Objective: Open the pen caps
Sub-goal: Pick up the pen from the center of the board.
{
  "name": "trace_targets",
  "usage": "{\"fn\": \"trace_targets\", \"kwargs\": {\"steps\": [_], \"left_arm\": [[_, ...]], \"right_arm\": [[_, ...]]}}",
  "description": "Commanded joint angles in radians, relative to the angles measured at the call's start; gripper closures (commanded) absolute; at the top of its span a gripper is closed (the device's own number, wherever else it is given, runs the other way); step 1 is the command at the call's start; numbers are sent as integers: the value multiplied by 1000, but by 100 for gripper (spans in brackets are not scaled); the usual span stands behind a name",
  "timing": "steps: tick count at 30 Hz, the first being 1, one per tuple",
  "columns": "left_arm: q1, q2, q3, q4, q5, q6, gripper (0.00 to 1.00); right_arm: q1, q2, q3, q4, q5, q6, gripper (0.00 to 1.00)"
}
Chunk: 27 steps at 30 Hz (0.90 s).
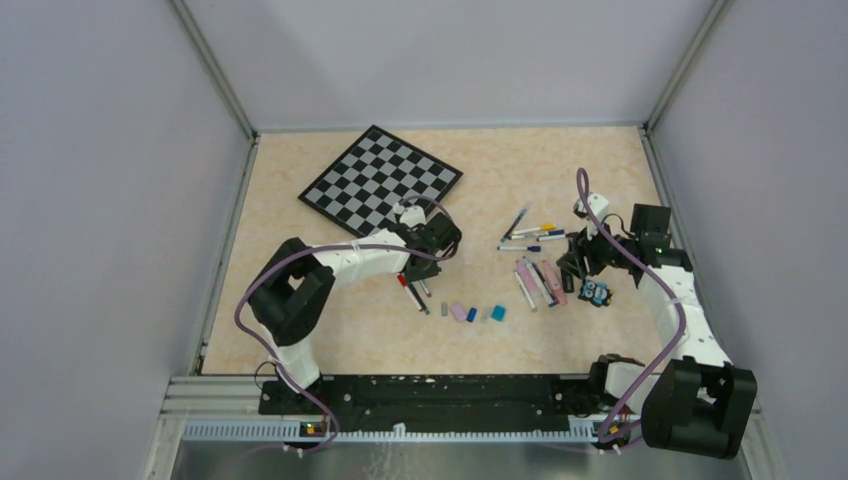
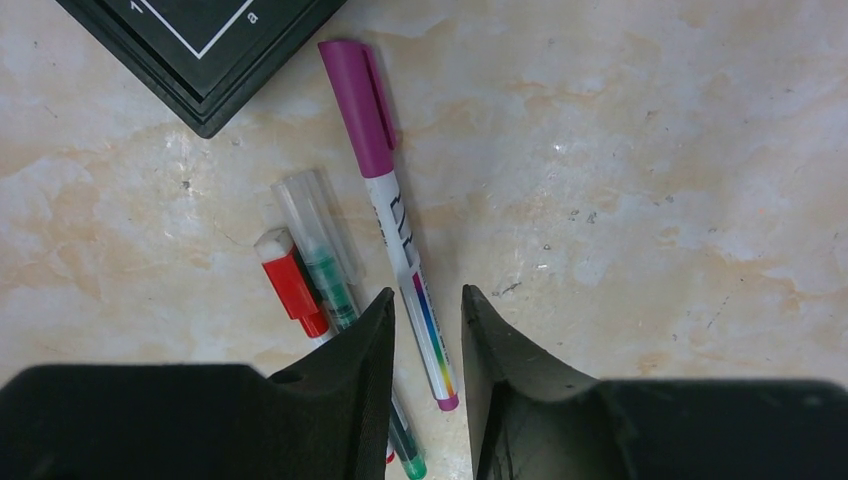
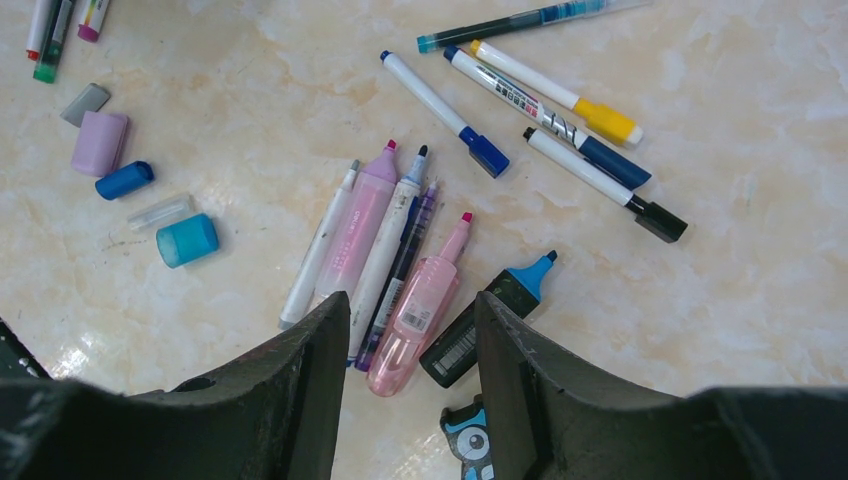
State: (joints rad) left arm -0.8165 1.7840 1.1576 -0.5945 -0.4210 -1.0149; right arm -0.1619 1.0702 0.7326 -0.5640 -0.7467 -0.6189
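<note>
Checkered board (image 1: 380, 180) fills the upper left of my left wrist view, its corner just beside the purple cap (image 2: 358, 105). A pull toward that edge could snag the cap. My left gripper (image 2: 428, 300) stands narrow at bottom centre, astride the tail of the purple-capped pen (image 2: 400, 230), with no visible pinch yet. The barrel lies nearer one finger, so I judge that closing may roll or skew it. The green pen (image 2: 320, 235) and red-capped pen (image 2: 290, 285) lie just beside that finger and could be nudged or caught. My right gripper (image 3: 410, 300) is half spread and empty, over the pink highlighter (image 3: 415, 310) at lower centre. It is well apart from the purple cap, so nothing braces the pull. Still-capped pens sit upper right, with yellow cap (image 3: 610, 123) and black cap (image 3: 660, 220). The loose teal cap (image 3: 187, 240) and blue cap (image 3: 124, 180) at left could scatter if swept.
</note>
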Motion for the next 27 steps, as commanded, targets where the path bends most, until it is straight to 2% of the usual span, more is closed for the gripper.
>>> {"fn": "trace_targets", "kwargs": {"steps": [1, 8, 18, 21, 27], "left_arm": [[8, 16, 12, 9, 10, 7, 68], [18, 26, 7, 0, 20, -7, 75], [27, 53, 7, -12, 36, -13, 75], [29, 58, 11, -19, 46, -18, 79], [31, 62, 8, -18, 60, -14, 81]], "right_arm": [[-5, 2, -6, 24, -16, -18, 52], [-5, 2, -5, 24, -14, -18, 52], [-5, 2, -6, 24, -13, -19, 52], [-5, 2, -6, 23, -12, -19, 52], [-5, 2, -6, 22, -12, -19, 52]]}}
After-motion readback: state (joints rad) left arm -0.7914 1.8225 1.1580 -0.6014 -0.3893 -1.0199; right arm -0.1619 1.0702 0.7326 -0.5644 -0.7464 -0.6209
